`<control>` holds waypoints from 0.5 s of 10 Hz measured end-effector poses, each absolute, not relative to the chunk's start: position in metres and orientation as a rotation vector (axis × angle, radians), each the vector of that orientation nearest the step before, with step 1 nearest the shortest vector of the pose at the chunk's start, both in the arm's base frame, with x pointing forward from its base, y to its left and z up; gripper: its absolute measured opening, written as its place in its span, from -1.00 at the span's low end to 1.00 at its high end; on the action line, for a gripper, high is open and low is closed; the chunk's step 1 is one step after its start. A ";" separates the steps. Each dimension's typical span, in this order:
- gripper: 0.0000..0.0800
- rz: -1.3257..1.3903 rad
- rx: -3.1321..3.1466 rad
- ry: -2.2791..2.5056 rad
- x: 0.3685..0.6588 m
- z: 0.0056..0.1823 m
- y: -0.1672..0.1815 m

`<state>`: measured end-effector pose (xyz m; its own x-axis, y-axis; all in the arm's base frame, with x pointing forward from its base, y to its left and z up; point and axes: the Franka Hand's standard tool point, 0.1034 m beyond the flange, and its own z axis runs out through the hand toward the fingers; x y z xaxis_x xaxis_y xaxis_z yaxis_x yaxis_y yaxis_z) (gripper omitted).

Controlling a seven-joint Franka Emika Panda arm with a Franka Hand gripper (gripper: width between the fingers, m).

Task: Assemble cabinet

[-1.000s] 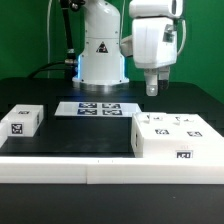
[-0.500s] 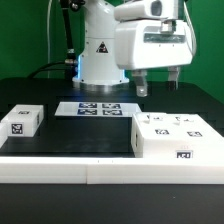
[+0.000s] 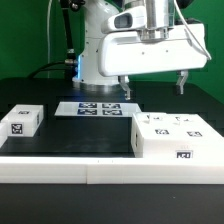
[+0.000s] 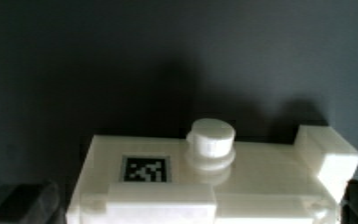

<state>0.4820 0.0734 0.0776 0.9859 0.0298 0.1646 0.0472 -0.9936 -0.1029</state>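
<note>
The cabinet [image 3: 178,135] is the big white box-shaped body with small tags, at the front on the exterior view's right. My gripper [image 3: 153,84] hangs above and behind it, apart from it. It is open wide and empty, with one finger [image 3: 124,86] on each side. In the wrist view the cabinet [image 4: 211,175] lies below my gripper [image 4: 185,212]. Its top shows a square tag [image 4: 146,170], a round white peg [image 4: 210,138] and a raised block [image 4: 325,150]. My dark fingertips [image 4: 7,205] show only at the picture's corners.
A small white cube [image 3: 20,119] with tags sits at the exterior view's left. The marker board [image 3: 97,107] lies flat behind the middle, in front of the robot's base [image 3: 100,55]. A white ledge [image 3: 100,172] runs across the table, short of its front edge.
The hand has turned about its vertical axis, so both fingers now show spread wide apart. It has also come slightly forward over the cabinet's back edge.
</note>
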 end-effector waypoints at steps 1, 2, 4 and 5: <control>0.99 -0.239 -3.013 0.070 0.482 0.077 0.074; 0.99 -0.233 -3.011 0.083 0.481 0.076 0.075; 0.99 -0.209 -3.020 0.086 0.475 0.065 0.083; 0.99 -0.231 -3.028 0.087 0.476 0.058 0.090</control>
